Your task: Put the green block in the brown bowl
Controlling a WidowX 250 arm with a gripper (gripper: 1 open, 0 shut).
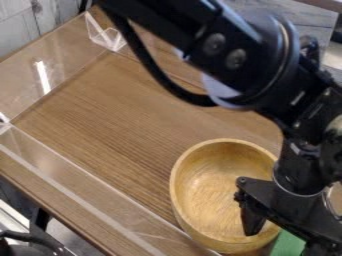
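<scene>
Wood-grain brown tabletop (107, 120) under me, clear plastic walls (60, 45) round it. The big round light-brown wooden bowl (221, 190) sits bottom right. My black pincer (267, 215) hangs spread at its right rim; a sliver of flat light-green block (290, 245), probably, just beyond.

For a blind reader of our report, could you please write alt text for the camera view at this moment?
A black robot arm reaches down over the right rim of a round brown bowl on a wooden table, its gripper low at the bowl's edge. A little green shows beside the gripper. Clear plastic walls border the table.
</scene>
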